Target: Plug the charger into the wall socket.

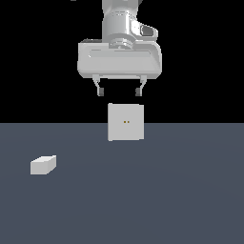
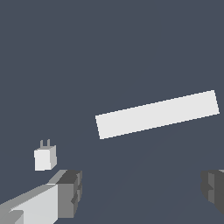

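The gripper (image 1: 119, 90) hangs high above the floor (image 1: 143, 200) with its fingers (image 1: 99, 89) spread apart and nothing between them. Below and behind it in the exterior view the wall socket (image 1: 126, 122) stands upright, two small orange dots at its centre. The charger (image 1: 43, 165) lies on the floor well apart from both, off to the exterior view's left; the wrist view shows its two prongs (image 2: 45, 144) sticking out of one end. The likely trouble comes at the grasp: if the fingers close on the block crooked, the prongs would meet the plate tilted and miss the holes, or push the socket.
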